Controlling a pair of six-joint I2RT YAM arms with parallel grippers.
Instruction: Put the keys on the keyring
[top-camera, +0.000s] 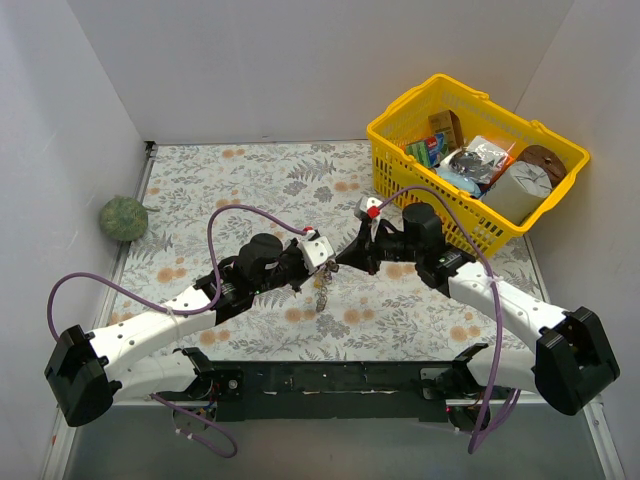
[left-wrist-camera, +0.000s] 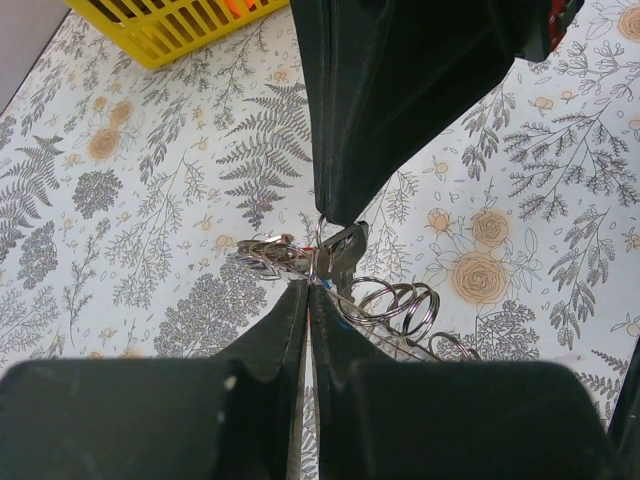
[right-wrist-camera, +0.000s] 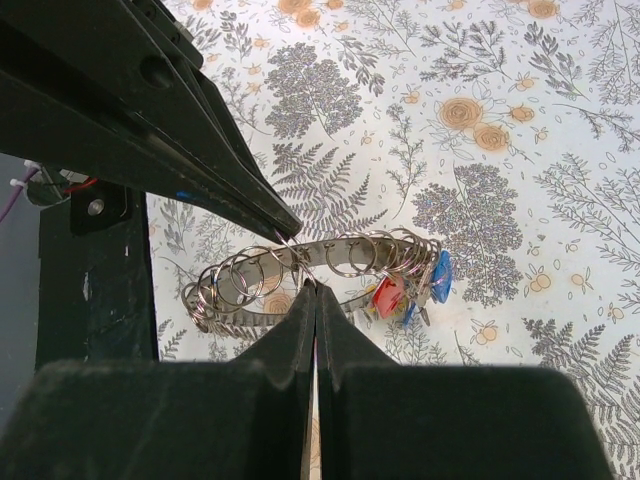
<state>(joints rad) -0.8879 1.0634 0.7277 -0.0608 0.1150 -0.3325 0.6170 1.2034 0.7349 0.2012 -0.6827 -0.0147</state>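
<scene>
Both arms met nose to nose over the middle of the table, above the cloth (top-camera: 250, 170), which was printed with grey ferns and orange roses. The right claw (right-wrist-camera: 315, 292) was fully closed, its flat black fingers pressed together and their tips pinching the near edge of the keyring (right-wrist-camera: 345, 250). The left claw (left-wrist-camera: 308, 290) was closed as well. Its tapered black tips met the ring from the opposite side, so the ring sat nipped between the two. The keyring showed as a thin silvery metal band bent into a loop. Many small wire split rings (right-wrist-camera: 240, 280) were strung along it, overlapping like coils and giving the rim a ridged look. The keys (right-wrist-camera: 388, 295) hung bunched at one end of the band. A red head and a blue head (right-wrist-camera: 441, 275) were visible, both small, flat and glossy; any further keys could not be told apart. In the top view the bundle dangled just below the meeting fingertips; whether it touched the cloth could not be told. A yellow plastic lattice basket (top-camera: 395, 165) holding packaged goods stood at the far right. A knobbly green ball (top-camera: 122, 217) lay at the far left edge.
</scene>
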